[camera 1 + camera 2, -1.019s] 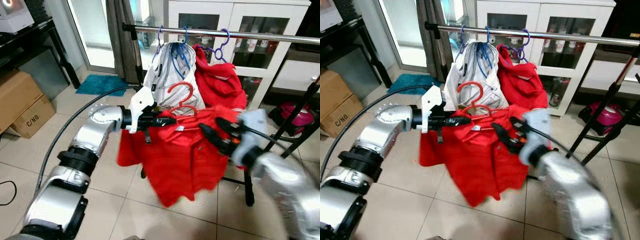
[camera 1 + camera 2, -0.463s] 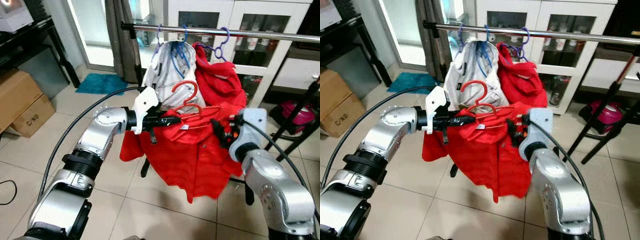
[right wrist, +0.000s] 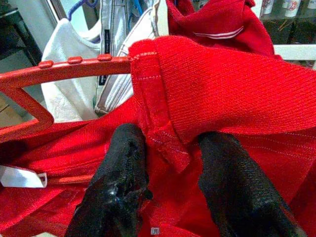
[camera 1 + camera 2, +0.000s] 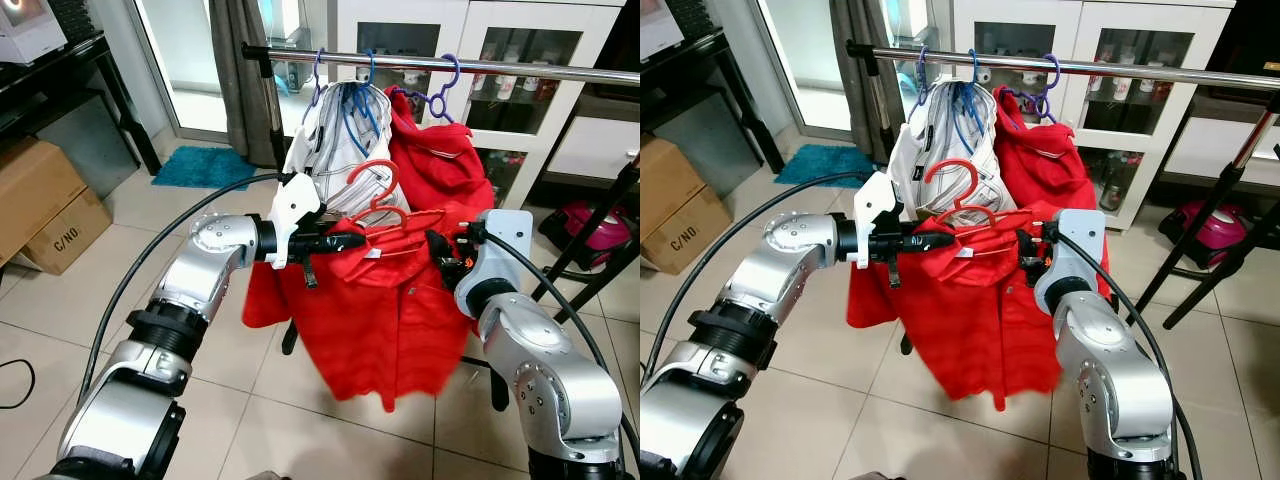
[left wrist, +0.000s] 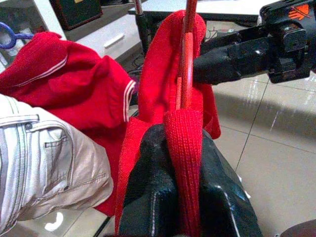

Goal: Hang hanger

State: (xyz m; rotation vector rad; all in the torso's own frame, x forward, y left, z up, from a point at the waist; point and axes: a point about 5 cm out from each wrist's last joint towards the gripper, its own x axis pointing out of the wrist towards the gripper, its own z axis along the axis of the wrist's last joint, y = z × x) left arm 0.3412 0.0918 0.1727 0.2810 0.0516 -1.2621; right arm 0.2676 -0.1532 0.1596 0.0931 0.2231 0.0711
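Left gripper (image 4: 345, 241) clamped tight on one shoulder of the red hanger (image 4: 372, 192), with a fold of the red shirt (image 4: 385, 310) pinched between the fingers (image 5: 153, 163) along with the hanger's arm. Right gripper (image 4: 445, 258) at the opposite shoulder, its two fingers (image 3: 121, 163) parted around a bunched hem of the red cloth, straddling rather than plainly squeezing it, the hanger's notched arm just above. Compared with a second back: right arm drawn in from a blurred, outstretched reach to a settled post close against the garment; shirt pulled up from a low droop and now spread between both grippers; hanger still at about the same height. Hook upright and free, below the rail and in front of the white garment (image 4: 330, 140) and another red garment (image 4: 440, 160) already hanging there on blue and purple hangers. Likely meaning: load gathered and steadied on both sides, hanging itself not yet done; next, probably a raise and a push forward to catch the hook on a bare stretch of rail.
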